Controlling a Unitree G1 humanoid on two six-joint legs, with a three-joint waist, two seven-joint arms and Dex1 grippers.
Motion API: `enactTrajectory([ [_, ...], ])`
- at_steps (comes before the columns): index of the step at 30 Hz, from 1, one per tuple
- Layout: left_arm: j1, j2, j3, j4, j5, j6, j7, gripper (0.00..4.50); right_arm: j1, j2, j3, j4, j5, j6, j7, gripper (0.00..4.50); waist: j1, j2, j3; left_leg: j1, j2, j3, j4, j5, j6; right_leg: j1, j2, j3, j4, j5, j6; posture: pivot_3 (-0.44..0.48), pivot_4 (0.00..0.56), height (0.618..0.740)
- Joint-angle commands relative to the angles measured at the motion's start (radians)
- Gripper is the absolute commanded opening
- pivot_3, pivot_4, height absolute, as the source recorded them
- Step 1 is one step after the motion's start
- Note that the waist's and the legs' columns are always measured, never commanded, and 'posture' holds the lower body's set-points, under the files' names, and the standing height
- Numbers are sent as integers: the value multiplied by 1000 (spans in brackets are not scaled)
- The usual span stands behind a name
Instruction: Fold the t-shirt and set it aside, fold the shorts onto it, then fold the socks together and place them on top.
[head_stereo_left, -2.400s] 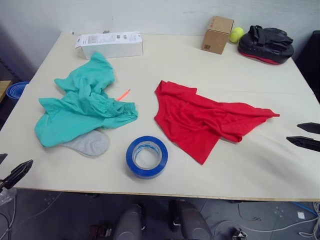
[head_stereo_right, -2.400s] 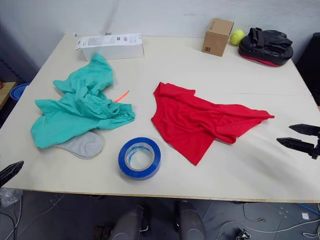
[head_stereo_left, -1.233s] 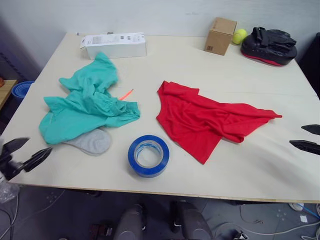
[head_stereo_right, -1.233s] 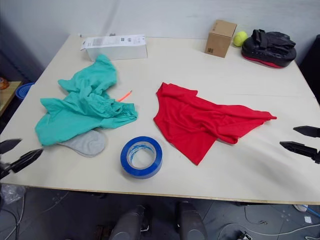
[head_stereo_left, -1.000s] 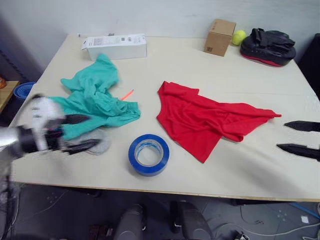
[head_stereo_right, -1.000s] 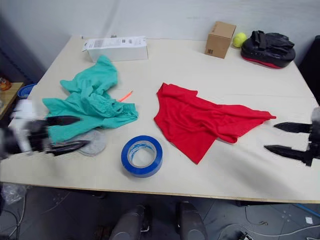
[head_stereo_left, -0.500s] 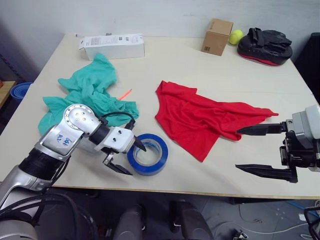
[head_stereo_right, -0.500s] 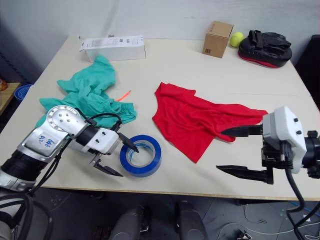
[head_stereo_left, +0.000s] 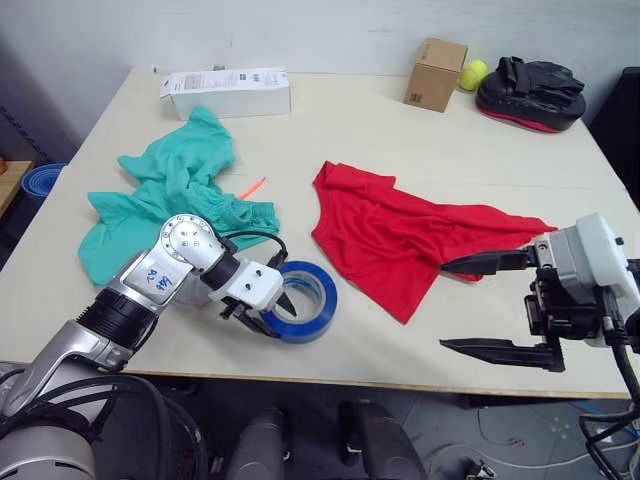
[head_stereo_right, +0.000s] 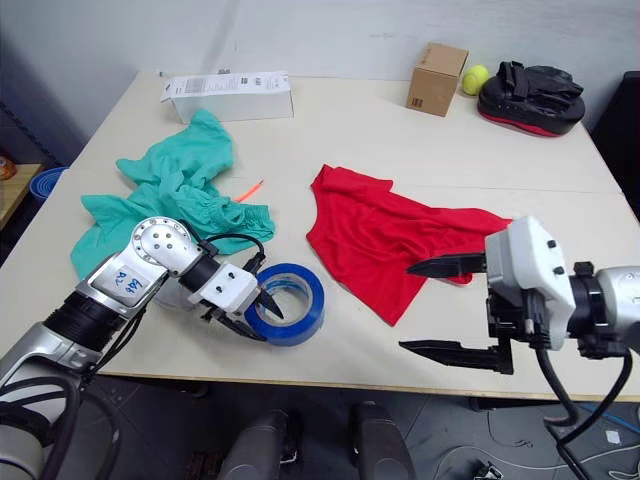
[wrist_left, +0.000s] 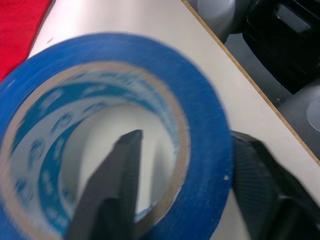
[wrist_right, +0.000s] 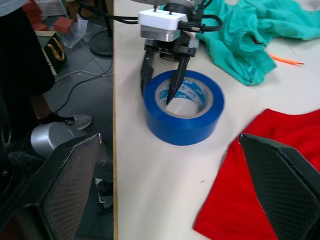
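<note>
I'm seeing my left claw (head_stereo_left: 272, 315) straddling the wall of the blue tape roll (head_stereo_left: 305, 301), one finger inside, one outside, between the crumpled teal cloth shorts (head_stereo_left: 172, 205) and the rumpled red cloth t-shirt (head_stereo_left: 405, 238) lying mid-counter (head_stereo_left: 350, 120). My right claw (head_stereo_left: 497, 304) is gaping wide, empty, beside the shirt.

1. One t-shirt (head_stereo_left: 415, 240), red, right of the tape roll.
2. One shorts (head_stereo_left: 170, 195), teal, left of the tape roll.
3. One tape roll (head_stereo_left: 303, 300), blue.
4. Two boxes behind the tape roll: white box (head_stereo_left: 226, 91), cardboard box (head_stereo_left: 435, 73).
5. One ball (head_stereo_left: 472, 72), yellow-green.
</note>
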Motion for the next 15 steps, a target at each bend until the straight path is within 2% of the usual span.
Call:
enactTrajectory([
  [1,41,19,61,-41,-48,63,-61,1254,-56,7,56,12,2,-33,12,4500,-2,0,0,0,0,0,0,0,0,0,0,0,0,0,0,0,150,740],
  [6,185,81,266,-223,-155,263,104,1254,-213,55,205,83,-6,-55,37,4500,-10,-1,0,1,1,0,0,0,0,-1,0,0,2,0,-1,0,150,740],
  [8,300,96,431,-345,-191,376,269,1253,-292,96,292,135,-42,-77,77,4500,-10,-2,1,1,1,0,0,0,-1,-1,0,0,3,-1,-1,0,150,740],
  [10,406,74,621,-470,-201,473,460,1250,-363,142,375,188,-80,-100,125,4500,-11,-4,3,1,1,0,0,0,-1,-2,0,0,4,-1,-1,0,150,740],
  [13,497,32,849,-646,-247,679,671,1250,-444,208,471,259,-140,-140,193,4500,-4,-7,4,0,1,-1,0,0,-1,-2,-1,-1,4,-1,-1,0,150,740],
  [15,550,11,980,-729,-231,820,802,1250,-505,258,529,317,-180,-167,238,4500,-1,-7,4,0,1,-1,0,1,-1,-2,-1,-1,4,-1,-1,0,150,740],
])
